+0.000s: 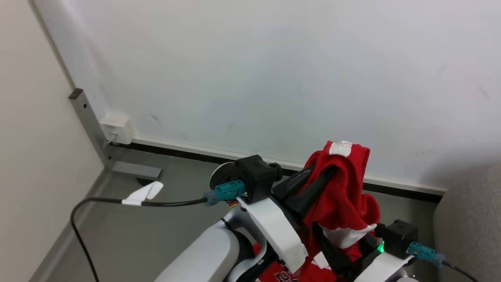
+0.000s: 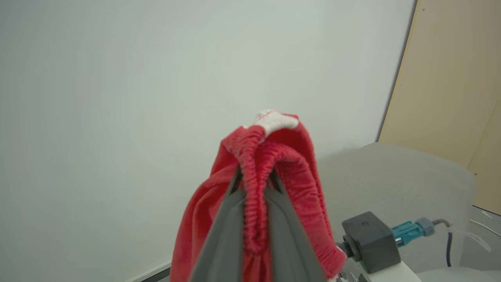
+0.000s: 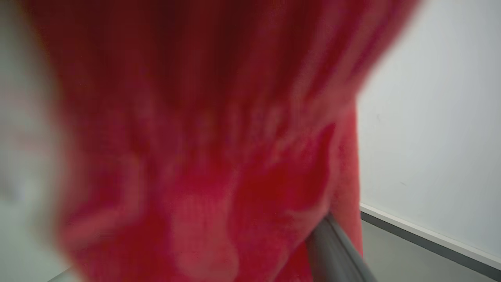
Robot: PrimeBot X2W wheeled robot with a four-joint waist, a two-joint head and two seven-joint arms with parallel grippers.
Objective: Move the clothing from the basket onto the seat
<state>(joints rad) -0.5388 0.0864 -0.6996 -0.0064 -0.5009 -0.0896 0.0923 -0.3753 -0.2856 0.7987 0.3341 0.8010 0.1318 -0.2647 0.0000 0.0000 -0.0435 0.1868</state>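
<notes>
The left gripper [image 2: 254, 178] is clenched on a bunched red knit garment with a ribbed elastic waistband and a small white tag [image 2: 274, 156]. It pinches the gathered waistband between its two dark fingers and holds it in the air before the plain white wall [image 1: 274, 70], clear of any support. The cloth droops over both sides of the fingers, so it looks soft, light and limp. It should be neither slippery nor fragile, though loose folds may swing or snag. The thick waistband seems the best place to grip, since thin single layers could slide out.

The right gripper [image 3: 250, 219] has its jaws spread wide, one grey finger [image 3: 332, 250] showing beside blurred red cloth pressed close. I cannot tell whether any of it is caught.

More red fabric with black lettering [image 1: 282, 275] lies below the arms. The light-grey upholstered seat [image 1: 469, 223] stands well apart from the held garment, on the robot's right.
</notes>
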